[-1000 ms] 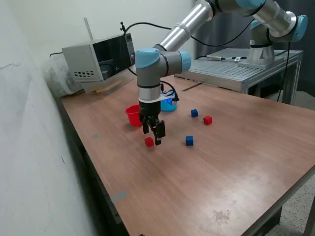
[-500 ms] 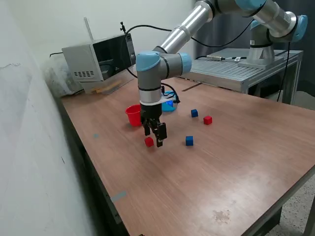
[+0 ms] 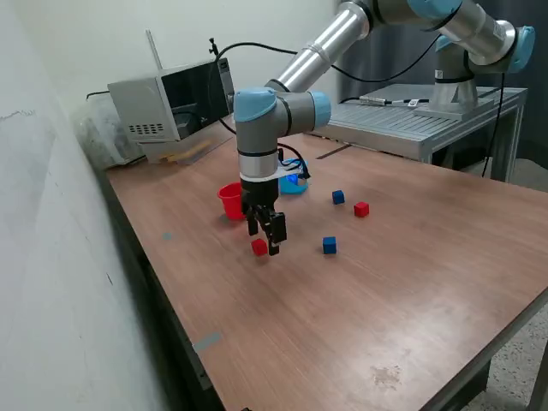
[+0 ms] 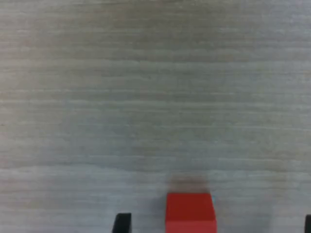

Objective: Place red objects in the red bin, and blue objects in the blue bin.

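Observation:
One red cube (image 3: 259, 247) lies on the wooden table (image 3: 402, 282), right under my gripper (image 3: 264, 240). The gripper is open, its fingertips hovering just above the table on either side of the cube. In the wrist view this red cube (image 4: 190, 212) sits between the dark fingertips (image 4: 122, 222), closer to one of them, with my gripper (image 4: 215, 224) holding nothing. A second red cube (image 3: 361, 209) and two blue cubes (image 3: 338, 197) (image 3: 330, 246) lie toward the exterior view's right. The red bin (image 3: 229, 199) stands just behind the gripper. The blue bin (image 3: 294, 183) is partly hidden by the wrist.
A microwave-like box (image 3: 167, 103) and a wooden strip (image 3: 190, 154) sit at the back of the table. A grey metal bench (image 3: 411, 124) carries the arm's base at the exterior view's right. A white wall runs along the exterior view's left, close to the table's edge.
The gripper has stayed in place over the red cube. The cubes and cups have not moved.

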You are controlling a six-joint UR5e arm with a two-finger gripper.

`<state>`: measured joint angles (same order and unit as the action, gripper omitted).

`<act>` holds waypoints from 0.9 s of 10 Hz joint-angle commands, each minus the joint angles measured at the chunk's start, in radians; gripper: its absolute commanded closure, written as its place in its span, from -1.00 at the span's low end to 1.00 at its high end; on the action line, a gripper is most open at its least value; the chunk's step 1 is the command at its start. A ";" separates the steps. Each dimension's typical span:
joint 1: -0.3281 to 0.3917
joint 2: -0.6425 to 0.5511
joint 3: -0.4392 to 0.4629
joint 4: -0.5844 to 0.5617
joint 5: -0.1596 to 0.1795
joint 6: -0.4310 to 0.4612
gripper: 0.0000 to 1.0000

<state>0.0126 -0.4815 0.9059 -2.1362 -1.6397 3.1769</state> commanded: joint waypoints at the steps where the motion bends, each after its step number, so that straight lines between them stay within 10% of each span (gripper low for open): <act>1: 0.000 0.001 0.004 -0.001 0.000 0.000 -1.00; 2: -0.002 0.001 0.004 -0.001 0.000 0.000 -1.00; 3: -0.005 0.003 0.004 -0.002 0.000 0.002 1.00; 9: -0.003 0.009 0.008 -0.039 0.001 0.031 1.00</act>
<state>0.0087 -0.4761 0.9125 -2.1595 -1.6386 3.1858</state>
